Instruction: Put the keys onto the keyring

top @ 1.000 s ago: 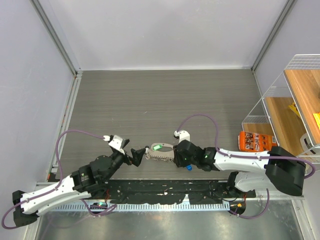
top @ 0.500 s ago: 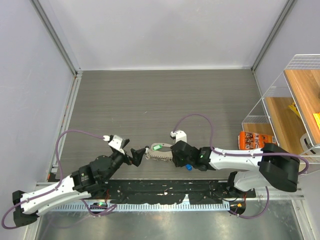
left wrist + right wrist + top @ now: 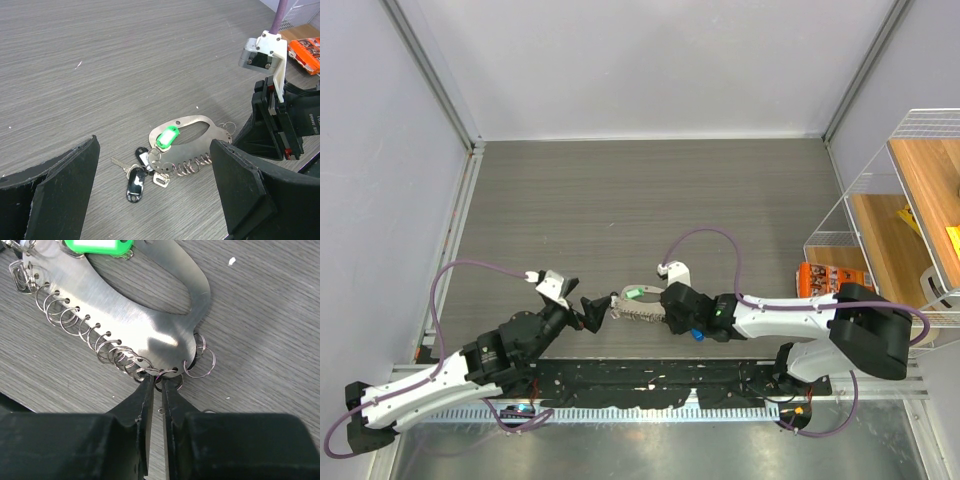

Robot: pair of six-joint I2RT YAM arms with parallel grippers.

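Our right pincer (image 3: 155, 386), almost closed, nips the keyring (image 3: 125, 320) rim, likely steadying it. Our left pincer (image 3: 154, 150) gapes empty above the table.

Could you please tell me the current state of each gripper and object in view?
keyring: lying flat on the table.
green key tag: resting on the keyring.
black keys: bunched at the keyring's end.
blue key: lying apart from the keyring.
left gripper: open wide.
right gripper: shut on a small loop at the keyring's edge.
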